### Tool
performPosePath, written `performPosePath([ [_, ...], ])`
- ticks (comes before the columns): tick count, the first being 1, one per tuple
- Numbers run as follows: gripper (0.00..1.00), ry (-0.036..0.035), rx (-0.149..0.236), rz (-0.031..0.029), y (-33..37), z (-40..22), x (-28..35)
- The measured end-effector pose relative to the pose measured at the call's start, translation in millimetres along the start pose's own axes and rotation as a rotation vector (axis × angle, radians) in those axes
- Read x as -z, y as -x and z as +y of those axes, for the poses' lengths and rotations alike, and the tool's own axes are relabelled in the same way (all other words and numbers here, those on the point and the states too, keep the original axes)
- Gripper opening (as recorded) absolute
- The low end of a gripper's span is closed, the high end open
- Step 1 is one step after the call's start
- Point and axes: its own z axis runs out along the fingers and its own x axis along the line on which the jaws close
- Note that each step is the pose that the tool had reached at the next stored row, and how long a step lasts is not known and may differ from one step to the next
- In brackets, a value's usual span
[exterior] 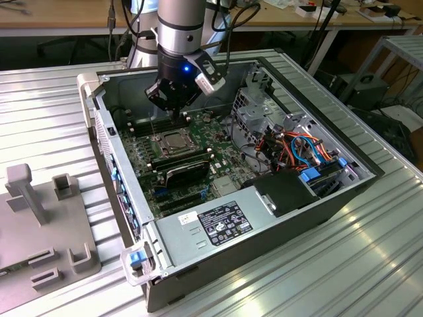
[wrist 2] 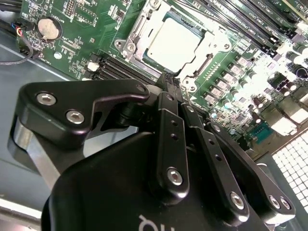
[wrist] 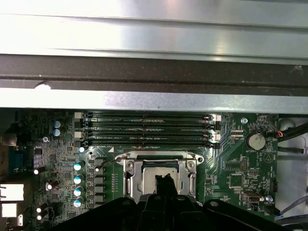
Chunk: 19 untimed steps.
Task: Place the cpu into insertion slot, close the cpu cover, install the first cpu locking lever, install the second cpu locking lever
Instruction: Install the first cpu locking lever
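Overhead, the pinched-together fingers (wrist 2: 169, 86) hover above the cpu (wrist 2: 175, 41).

A silver arm (exterior: 178, 23) with a black gripper (exterior: 175, 113)

In the exterior view the arm is a fat round tube, shiny silver-grey, with a black ring around it. Below the ring the wrist is black, and a tiny blue light (exterior: 186, 67) glows on it. A small silver and black camera box (exterior: 210, 78) sticks out at 4 o'clock from that light. The gripper, at 6 o'clock from the light, is black all over. In the second wrist view it has flat black bars joined by round shiny silver screws (wrist 2: 174, 176), and a white mark on its body.
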Motion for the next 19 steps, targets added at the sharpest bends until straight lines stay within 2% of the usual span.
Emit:
performPosePath([
  [4,0.11,-0.0002,0.0,0.0002,0.0,-1.0,0.1],
  [7,0.11,-0.0001,0.0,0.0,-0.6,-5.2,0.0],
  [12,0.11,0.0,0.001,0.0,-4.0,-6.6,0.1],
  [17,0.11,0.0,0.002,0.0,-15.5,-6.4,0.1],
  [19,0.11,0.0003,0.007,0.0,-24.1,-6.3,0.2],
])
